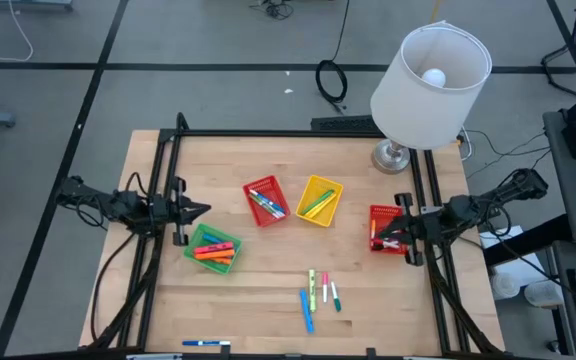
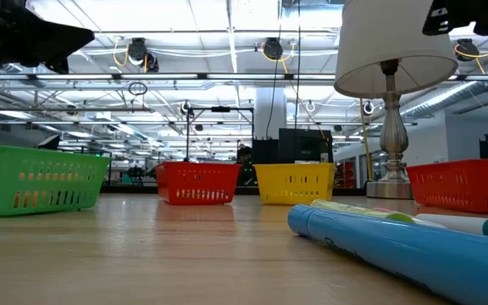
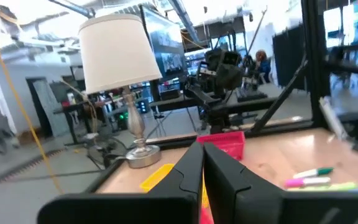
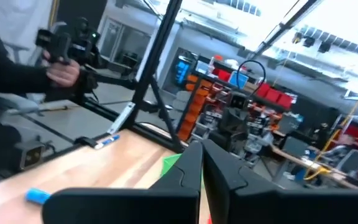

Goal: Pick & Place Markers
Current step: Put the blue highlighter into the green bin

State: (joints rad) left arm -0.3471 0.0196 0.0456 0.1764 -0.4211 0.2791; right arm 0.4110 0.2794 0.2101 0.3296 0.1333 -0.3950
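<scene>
Currently left gripper (image 1: 200,211) is hovering at the desk's (image 1: 268,290) left side, just above-left of the green basket (image 1: 212,248), fingers clenched together with nothing between them (left wrist view shows the two fingers (image 3: 188,168) meeting).

Green basket is holding several orange markers (image 1: 215,250). A lone blue marker (image 1: 206,343) is lying at the desk's near edge, well apart from the rest.

Red basket (image 1: 265,201) near desk centre is holding a few mixed markers (image 1: 266,204); yellow basket (image 1: 319,200) just beside it is holding green ones (image 1: 316,205).

Loose markers are lying on the desk below the yellow basket: a blue (image 1: 306,311), a yellow-green (image 1: 311,286), a pink (image 1: 324,287), a green-tipped white (image 1: 334,295), all roughly parallel and near each other. Low view is showing a blue one (image 2: 396,246) close up.

Lamp (image 1: 428,75) is standing at the far right corner.

Second red basket (image 1: 384,229) is sitting at the right edge, contents mostly hidden. Right gripper (image 1: 392,235) is hanging over it, fingers (image 4: 188,168) clenched shut, nothing visibly held.

A person's hand (image 4: 64,73) is showing beyond the desk in right wrist view.
</scene>
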